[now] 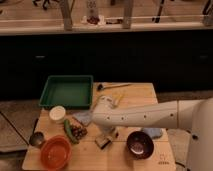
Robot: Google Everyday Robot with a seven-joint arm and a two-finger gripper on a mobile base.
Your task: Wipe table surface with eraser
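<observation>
Camera view: at the nearest edge, orange bowl on the left and dark bowl on the right. Between them the eraser rests on the table surface, probably set flat for wiping. The gripper is directly above the eraser, at its top. Cannot tell whether it is clamped on it. The arm lies low across from the right, which suits a sweep. Green tray is at the far left.
</observation>
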